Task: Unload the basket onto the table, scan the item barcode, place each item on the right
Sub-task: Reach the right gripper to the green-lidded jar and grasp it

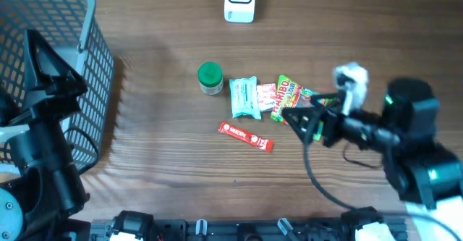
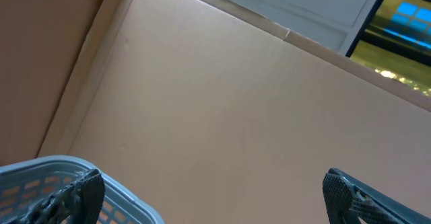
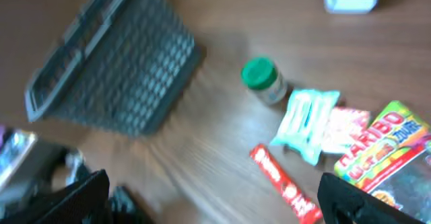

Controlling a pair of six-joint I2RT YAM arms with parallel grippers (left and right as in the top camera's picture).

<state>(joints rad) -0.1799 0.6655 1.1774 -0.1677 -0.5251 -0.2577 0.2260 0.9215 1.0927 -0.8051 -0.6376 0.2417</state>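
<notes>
The right gripper (image 3: 212, 190) is hovering over the right end of the row of goods in the middle of the table (image 1: 166, 161). Its fingers are spread as wide as they go and are gripping nothing. Just under and left of it the Haribo bag (image 1: 287, 96) is lying flat, and this looks like the item to be scanned, though the task is not naming one. Left of the bag a pink packet (image 1: 266, 96) is touching or slightly overlapping it. Then come a teal packet (image 1: 244, 96) and a jar (image 1: 210, 78) with a green lid. A red bar (image 1: 246, 136) is lying apart on the near side. The scanner (image 1: 239, 1) is standing at the far edge, well apart from the row.

The left gripper (image 2: 212, 183) is hanging above the basket (image 1: 94, 60) at the left, equally wide open and empty, and is pointing up and away from the table.

Several things are threatening the pick. The bag is thin and flat, so fingers coming down on it may scrape the wood or slide off the glossy film. With the packets lying so close, a wide grip may be catching the pink packet too, or shoving the row leftward into the jar. I cannot tell where the barcode is; if it is facing down, the bag will need turning before the scanner reads it. A limp bag may also be sagging or slipping on the way to the far edge.
</notes>
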